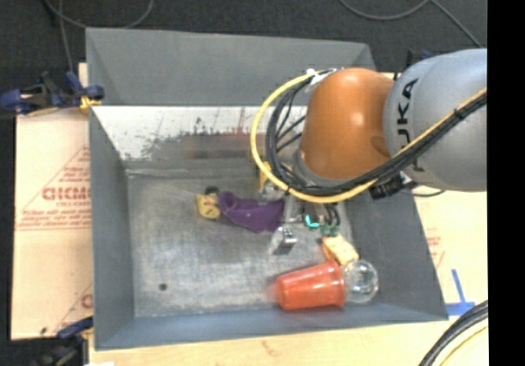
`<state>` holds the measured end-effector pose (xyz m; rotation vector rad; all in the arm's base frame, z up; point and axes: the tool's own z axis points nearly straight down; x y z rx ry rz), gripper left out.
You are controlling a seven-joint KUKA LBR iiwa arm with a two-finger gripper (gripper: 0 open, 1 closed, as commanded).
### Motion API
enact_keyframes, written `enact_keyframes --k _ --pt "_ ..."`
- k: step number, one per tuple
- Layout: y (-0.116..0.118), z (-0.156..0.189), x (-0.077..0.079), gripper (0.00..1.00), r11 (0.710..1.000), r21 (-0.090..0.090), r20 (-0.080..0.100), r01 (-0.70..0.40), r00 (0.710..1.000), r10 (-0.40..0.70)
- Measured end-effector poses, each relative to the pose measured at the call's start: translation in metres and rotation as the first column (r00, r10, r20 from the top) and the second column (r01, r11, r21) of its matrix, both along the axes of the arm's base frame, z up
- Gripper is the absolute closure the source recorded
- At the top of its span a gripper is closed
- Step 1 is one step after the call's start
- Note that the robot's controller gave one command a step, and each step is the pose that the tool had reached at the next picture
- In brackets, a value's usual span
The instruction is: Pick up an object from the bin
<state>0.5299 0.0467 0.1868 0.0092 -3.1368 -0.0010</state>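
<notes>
My gripper (285,240) hangs below the orange cover, right of the bin's middle, its metal tip just above the floor. A purple toy (248,212) with a yellow and black end (208,205) lies right beside it on the left, touching or nearly touching. An orange plastic cup (310,287) lies on its side near the front wall, just below and right of the gripper. A clear round glass piece (362,281) sits at the cup's right end. A small tan block (340,251) lies between the gripper and the glass piece.
The arm and its orange cover with looping cables hang over the bin's right half and hide what lies beneath. A small dark speck lies on the floor at front left.
</notes>
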Motion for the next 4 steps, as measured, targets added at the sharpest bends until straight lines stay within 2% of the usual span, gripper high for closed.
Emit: enact_keyframes --k 1,2,3,4 --pt "0.0 0.004 0.002 0.0 1.0 0.001 0.008 0.001 1.0 -0.001" --pt "-0.007 -0.108 0.046 1.0 1.0 0.001 0.01 -0.009 1.0 0.009" --pt "-0.007 -0.108 0.046 1.0 1.0 0.001 0.01 -0.009 1.0 0.009" --pt "0.003 0.046 0.038 1.0 0.998 -0.001 0.017 -0.062 0.998 0.062"
